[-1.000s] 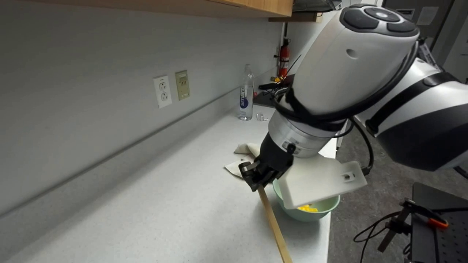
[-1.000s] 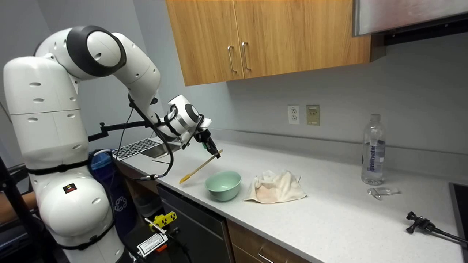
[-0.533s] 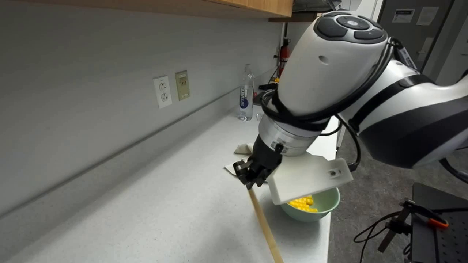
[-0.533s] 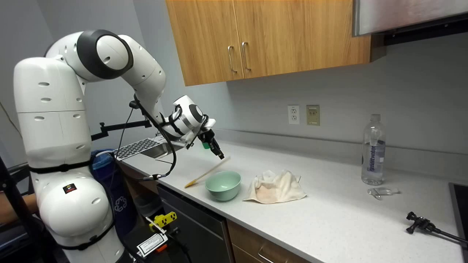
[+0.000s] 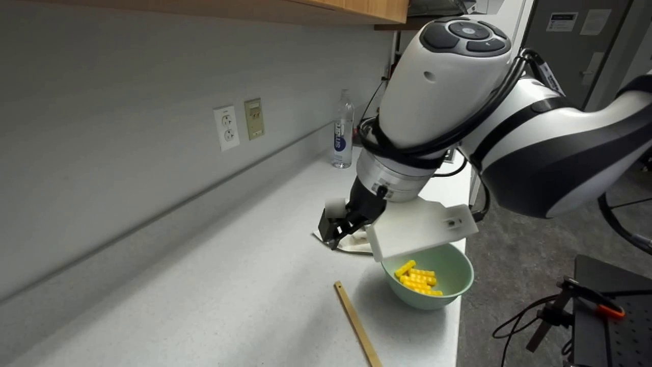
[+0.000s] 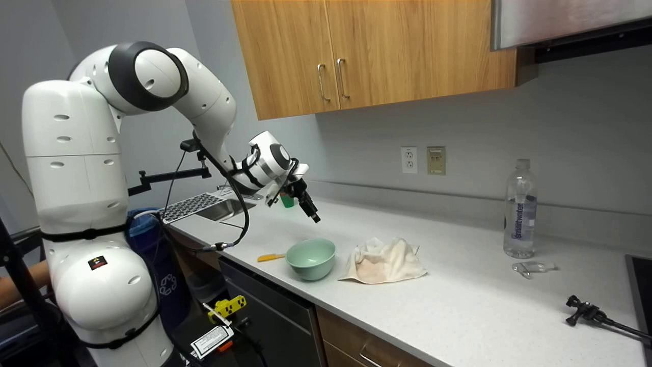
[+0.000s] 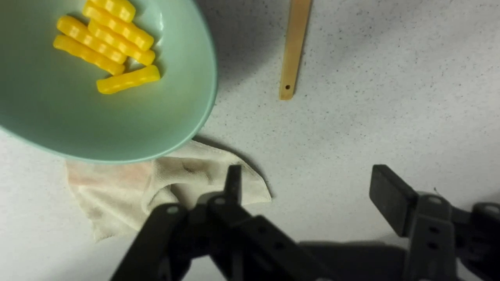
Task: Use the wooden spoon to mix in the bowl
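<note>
A wooden spoon [image 7: 295, 43] lies on the worktop [image 7: 351, 97], ahead of the jaws in the wrist view; they stand wide apart, gripping nothing. Ahead-left, a mint-green bowl [image 7: 175, 105] holds yellow crinkle-cut sticks [image 7: 120, 42]; leftward lies a cream cloth [image 7: 117, 197].

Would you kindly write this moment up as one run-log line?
end effector: open, empty, above counter | wooden spoon: lying on counter beside bowl | bowl: upright, yellow pieces inside | mixing: not under way

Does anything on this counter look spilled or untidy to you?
No spill shows: the yellow pieces lie inside the bowl. The cloth beside it looks untidy, bunched up rather than flat, with a pinkish patch.
</note>
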Controlling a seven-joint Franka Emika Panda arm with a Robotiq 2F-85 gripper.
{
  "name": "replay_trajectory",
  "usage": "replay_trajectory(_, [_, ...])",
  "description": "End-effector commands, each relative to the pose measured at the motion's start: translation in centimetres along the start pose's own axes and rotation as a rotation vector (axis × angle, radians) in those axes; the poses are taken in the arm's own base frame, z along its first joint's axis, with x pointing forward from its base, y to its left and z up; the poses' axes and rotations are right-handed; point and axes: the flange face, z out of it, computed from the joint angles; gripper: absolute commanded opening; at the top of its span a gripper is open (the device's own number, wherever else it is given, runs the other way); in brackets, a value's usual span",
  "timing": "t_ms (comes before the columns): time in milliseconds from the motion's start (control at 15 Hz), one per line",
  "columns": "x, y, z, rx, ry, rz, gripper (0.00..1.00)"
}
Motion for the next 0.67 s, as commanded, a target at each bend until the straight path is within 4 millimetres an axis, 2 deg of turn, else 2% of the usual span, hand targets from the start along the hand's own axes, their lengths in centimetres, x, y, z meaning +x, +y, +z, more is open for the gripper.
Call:
replay_trajectory(0, [0.8,0.2,-2.1,-0.023,-0.005,-0.025,1.00])
replay_trajectory(333, [1.8,1.7,-6.3,-0.044,-0.071,-0.132,1.00])
replay_trajectory(600, [3.1,3.5,-11.2,-0.041,-0.062,-0.195,1.00])
